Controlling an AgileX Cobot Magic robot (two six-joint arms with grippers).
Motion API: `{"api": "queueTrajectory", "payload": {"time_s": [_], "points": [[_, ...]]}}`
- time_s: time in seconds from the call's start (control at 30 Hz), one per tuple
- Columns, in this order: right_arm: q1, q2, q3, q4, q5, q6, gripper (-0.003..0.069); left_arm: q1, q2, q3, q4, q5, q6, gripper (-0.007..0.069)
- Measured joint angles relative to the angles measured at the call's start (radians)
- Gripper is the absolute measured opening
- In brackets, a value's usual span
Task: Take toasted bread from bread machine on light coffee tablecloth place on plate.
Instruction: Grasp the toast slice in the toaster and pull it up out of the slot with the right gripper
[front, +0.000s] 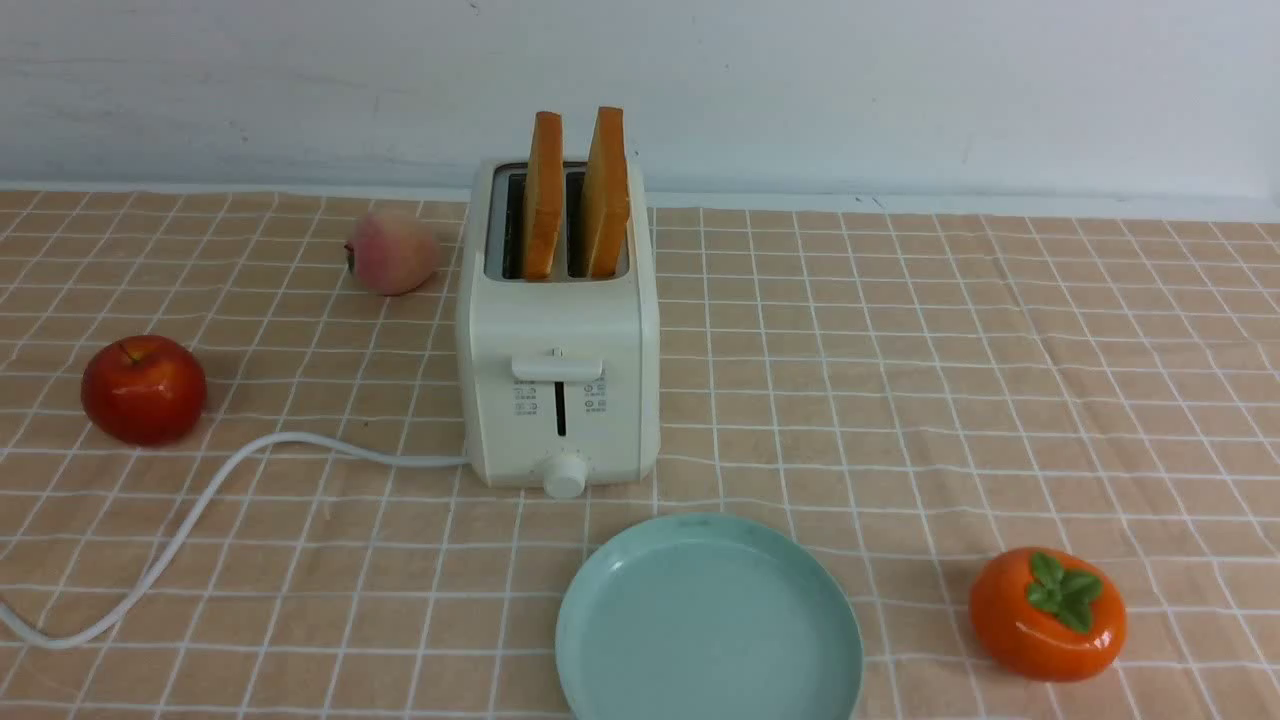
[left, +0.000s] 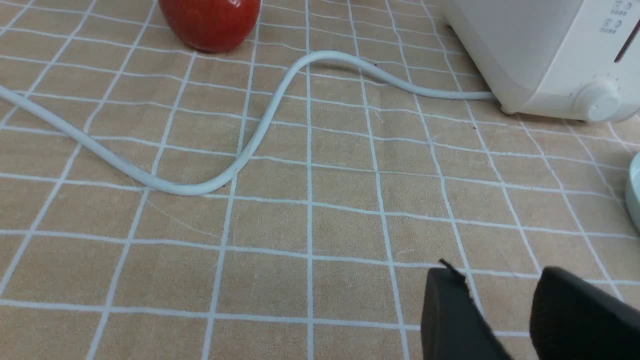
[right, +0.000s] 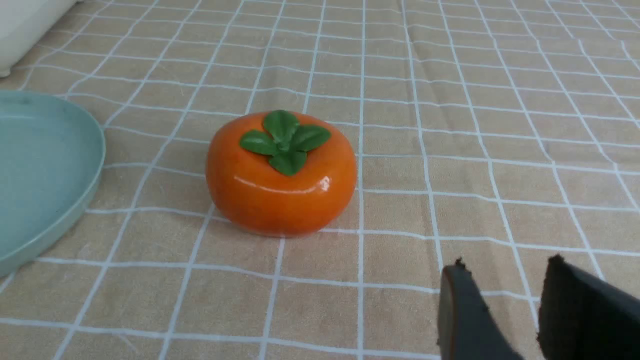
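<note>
Two slices of toasted bread, one (front: 543, 196) and the other (front: 607, 192), stand upright in the slots of the cream-white bread machine (front: 558, 400) on the light coffee tablecloth (front: 900, 380). The mint-teal plate (front: 600, 640) lies bare in front of the machine. Neither arm shows in the front view. My left gripper (left: 500, 280) is open and empty above the cloth, near the machine's corner (left: 540, 55) and the cord (left: 240, 150). My right gripper (right: 505, 272) is open and empty above the cloth, beside the persimmon; the plate's rim (right: 85, 200) shows there.
A red apple (front: 143, 388) and a peach (front: 392, 251) lie left of the machine. An orange persimmon (front: 1047, 612) lies right of the plate, also in the right wrist view (right: 281, 175). The white cord (front: 200, 510) trails left across the cloth. A white wall stands behind.
</note>
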Motion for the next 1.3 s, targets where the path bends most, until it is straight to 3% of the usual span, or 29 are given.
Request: {"api": "queueTrajectory", "payload": {"time_s": [0.73,0.97,1.13,1.3], "points": [[0.0,0.0,0.0,0.054,0.0,0.0,0.0239,0.0,0.0,0.0,0.001,-0.066,0.0,0.0238],[0.0,0.0,0.004,0.069,-0.033,0.0,0.0239,0.0,0.0,0.0,0.0,-0.179,0.0,0.0238],[0.0,0.0,0.01,0.071,-0.209,0.0,0.0239,0.0,0.0,0.0,0.0,-0.334,0.0,0.0238],[0.0,0.0,0.01,0.072,-0.504,0.0,0.0239,0.0,0.0,0.0,-0.001,-0.503,0.0,0.0238]]}}
